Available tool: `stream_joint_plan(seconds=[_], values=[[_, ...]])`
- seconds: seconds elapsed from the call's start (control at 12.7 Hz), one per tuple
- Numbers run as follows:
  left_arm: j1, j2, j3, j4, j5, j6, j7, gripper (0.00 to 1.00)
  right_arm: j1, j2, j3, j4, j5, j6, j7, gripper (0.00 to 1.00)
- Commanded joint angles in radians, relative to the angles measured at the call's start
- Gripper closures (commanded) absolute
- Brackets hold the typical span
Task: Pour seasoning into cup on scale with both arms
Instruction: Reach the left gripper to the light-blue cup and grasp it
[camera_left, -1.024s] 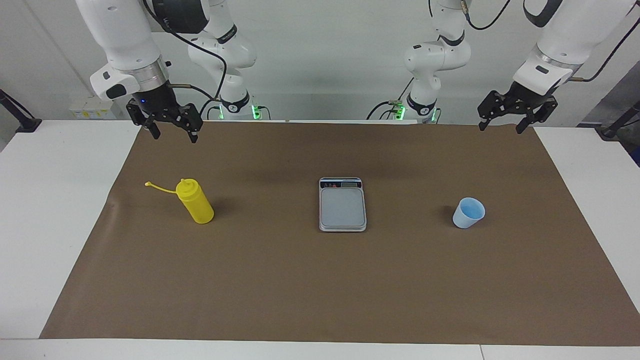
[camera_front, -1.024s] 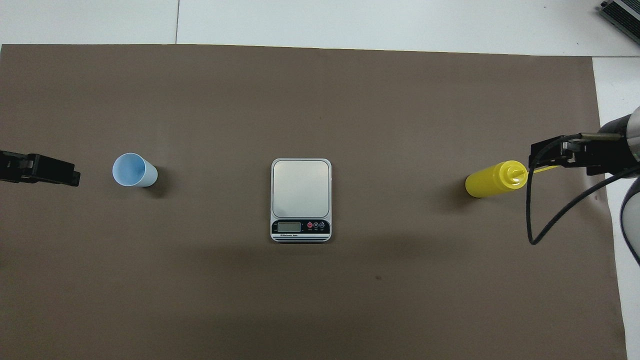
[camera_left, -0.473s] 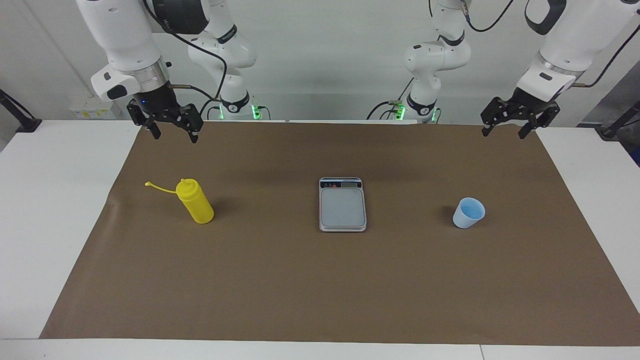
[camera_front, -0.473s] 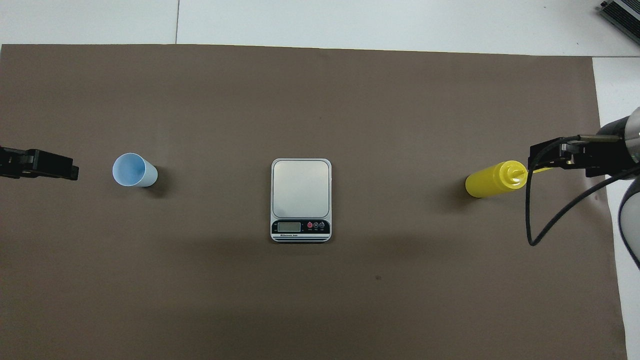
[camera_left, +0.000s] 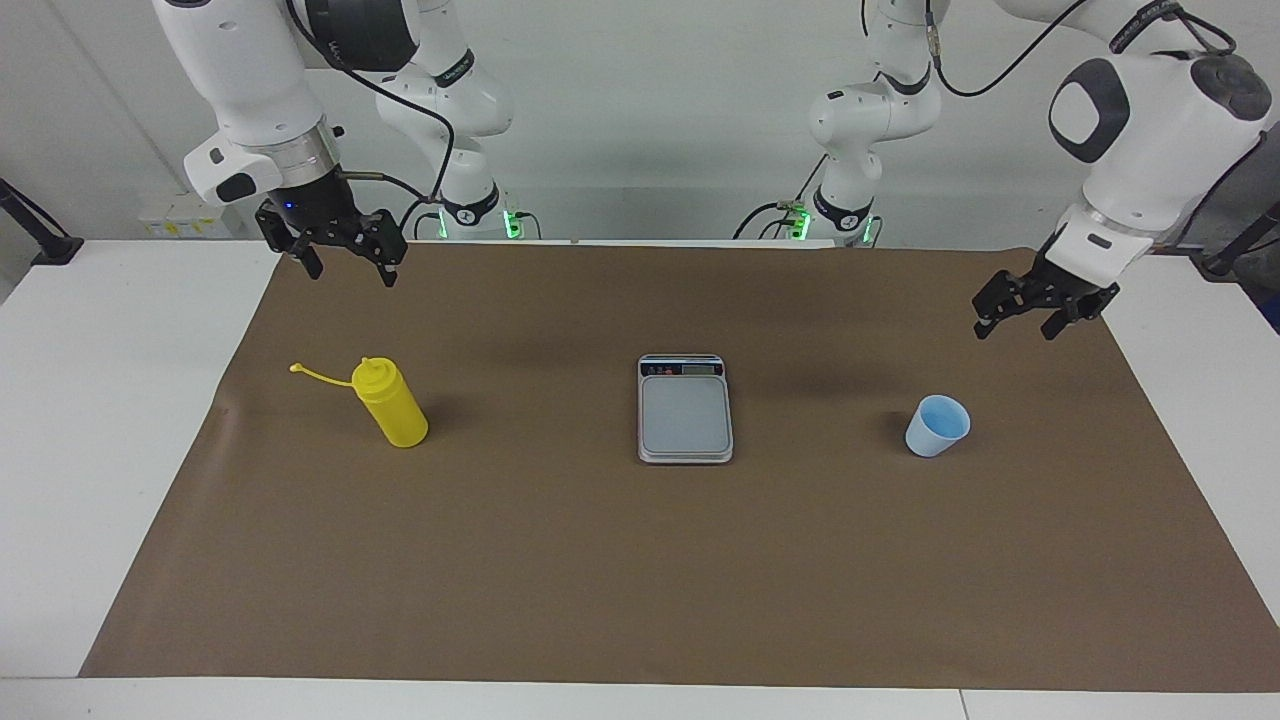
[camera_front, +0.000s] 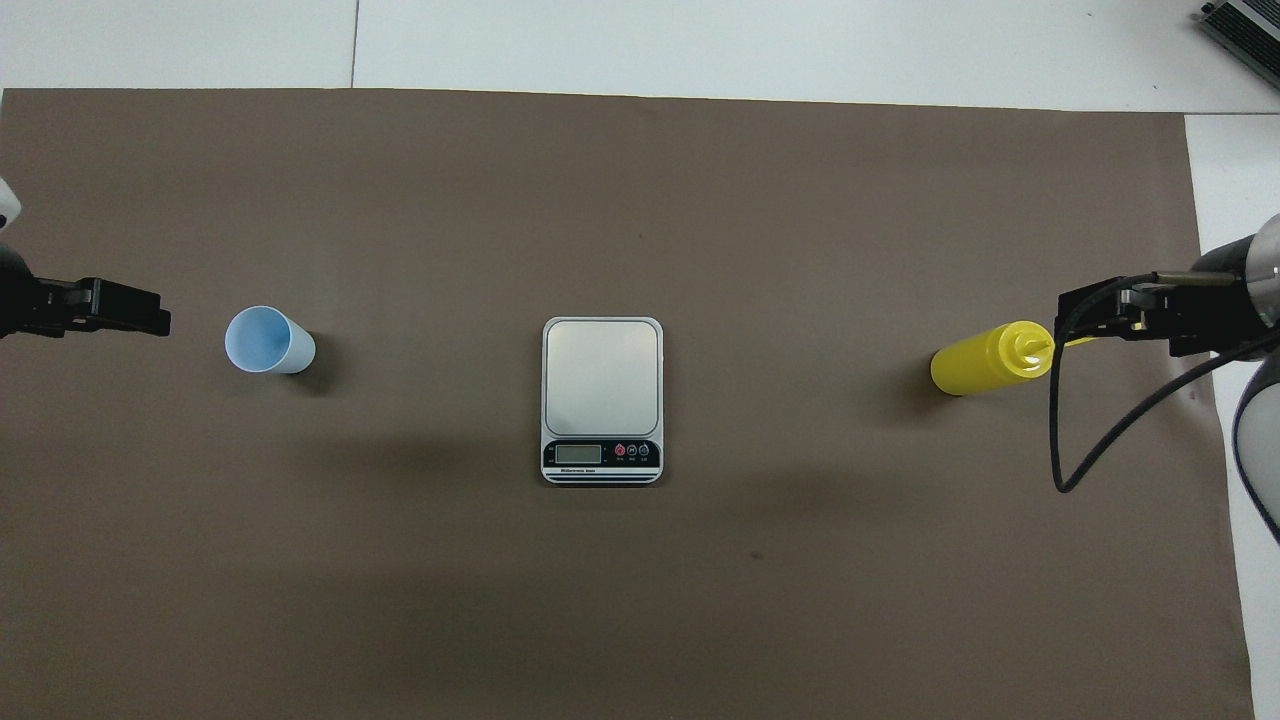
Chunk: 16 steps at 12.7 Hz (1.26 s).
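Note:
The yellow seasoning bottle (camera_left: 393, 405) stands upright on the mat toward the right arm's end, its cap strap (camera_left: 320, 376) sticking out sideways; it also shows in the overhead view (camera_front: 985, 358). The light blue cup (camera_left: 938, 427) stands upright on the mat toward the left arm's end, and shows in the overhead view (camera_front: 268, 341). The scale (camera_left: 685, 412) lies between them with a bare plate (camera_front: 601, 375). My left gripper (camera_left: 1018, 325) hangs open and empty in the air over the mat beside the cup. My right gripper (camera_left: 350, 268) hangs open and empty, high over the mat near the bottle.
A brown paper mat (camera_left: 600, 560) covers most of the white table (camera_left: 100, 400). A black cable loop (camera_front: 1060, 440) hangs from the right arm's wrist near the bottle. The scale's display strip (camera_front: 601, 453) is on its end nearer to the robots.
My left gripper has come down and moved over the mat toward the cup. My right gripper has hardly moved. Bottle, cup and scale are where they were.

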<state>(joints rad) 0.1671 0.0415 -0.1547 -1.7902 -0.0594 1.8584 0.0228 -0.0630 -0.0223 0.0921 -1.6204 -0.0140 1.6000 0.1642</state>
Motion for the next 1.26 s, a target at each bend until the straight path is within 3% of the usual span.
stream_joint_plan(seconds=[0.0,0.47,1.18], values=[[0.011,0.040,-0.006,-0.067,-0.010,0.118,-0.041,0.00,-0.014,-0.030,0.006,-0.038,0.005,0.028,0.000,0.00],[0.020,0.063,-0.008,-0.221,-0.010,0.318,-0.194,0.00,-0.015,-0.035,0.005,-0.047,0.005,0.028,-0.002,0.00],[0.023,0.117,-0.006,-0.282,-0.010,0.418,-0.257,0.00,-0.017,-0.036,0.005,-0.050,0.005,0.049,-0.002,0.00]])
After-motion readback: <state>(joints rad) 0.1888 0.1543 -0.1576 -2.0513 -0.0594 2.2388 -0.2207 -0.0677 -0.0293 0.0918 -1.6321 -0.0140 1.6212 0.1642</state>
